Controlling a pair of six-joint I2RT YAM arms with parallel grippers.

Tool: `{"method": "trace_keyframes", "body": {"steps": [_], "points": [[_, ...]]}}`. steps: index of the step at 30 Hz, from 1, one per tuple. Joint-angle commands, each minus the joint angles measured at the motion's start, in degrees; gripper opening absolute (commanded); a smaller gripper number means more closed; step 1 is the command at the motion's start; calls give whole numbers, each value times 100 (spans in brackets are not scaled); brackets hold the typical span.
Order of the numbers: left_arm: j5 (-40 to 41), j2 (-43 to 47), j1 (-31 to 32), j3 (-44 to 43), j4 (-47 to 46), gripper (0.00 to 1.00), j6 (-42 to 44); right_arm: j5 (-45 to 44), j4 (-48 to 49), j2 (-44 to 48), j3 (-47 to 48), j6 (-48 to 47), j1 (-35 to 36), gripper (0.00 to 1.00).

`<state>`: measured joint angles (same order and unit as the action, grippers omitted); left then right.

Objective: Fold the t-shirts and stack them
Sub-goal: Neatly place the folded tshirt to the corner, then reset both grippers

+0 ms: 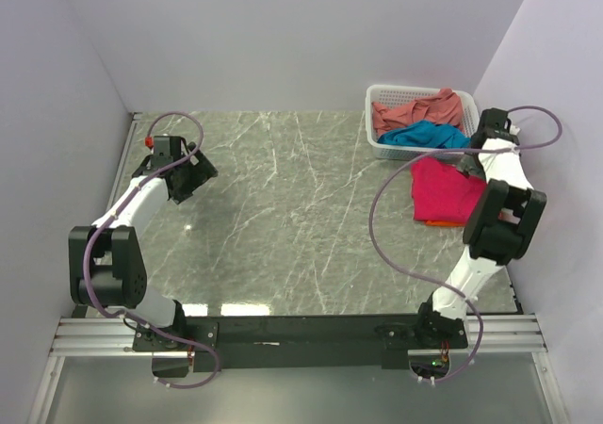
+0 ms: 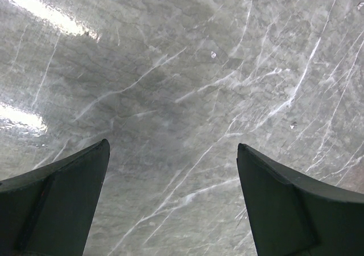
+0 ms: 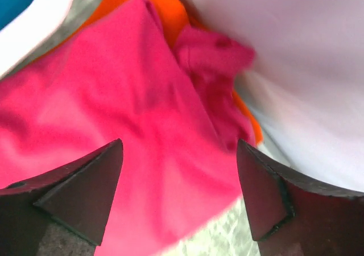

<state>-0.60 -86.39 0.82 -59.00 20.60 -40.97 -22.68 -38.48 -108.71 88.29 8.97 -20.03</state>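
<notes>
A magenta-pink t-shirt (image 1: 445, 189) lies folded at the right of the table on top of an orange t-shirt (image 1: 437, 222), of which only edges show. In the right wrist view the magenta shirt (image 3: 108, 114) fills the frame with orange (image 3: 170, 11) at its far edge. A teal-blue t-shirt (image 1: 426, 136) and a salmon-pink t-shirt (image 1: 415, 111) lie in the white basket (image 1: 384, 95). My right gripper (image 1: 468, 165) is open just above the magenta shirt's far edge, empty (image 3: 179, 153). My left gripper (image 1: 191, 174) is open and empty over bare table (image 2: 173, 153) at the far left.
The basket's white rim (image 3: 34, 23) is close on the right gripper's left. The lilac side wall (image 3: 296, 68) is close on its right. The marble tabletop (image 1: 283, 207) stretches between the arms.
</notes>
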Motion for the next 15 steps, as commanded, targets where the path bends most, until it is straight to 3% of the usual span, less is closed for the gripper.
{"method": "trace_keyframes", "body": {"steps": [1, 5, 7, 15], "points": [[51, 307, -29, -24, -30, 99, 28, 272, 174, 1173, -163, 447, -18, 88], [43, 561, -29, -94, 32, 99, -121, 868, 252, 1965, -618, 614, -1, 89], [34, 658, -20, -94, 14, 99, -192, 1743, 463, 2535, -970, 580, 17, 90], [-28, 1264, 23, -217, 365, 99, -490, 3557, 1544, 4653, -2974, 1150, 131, 91]]}}
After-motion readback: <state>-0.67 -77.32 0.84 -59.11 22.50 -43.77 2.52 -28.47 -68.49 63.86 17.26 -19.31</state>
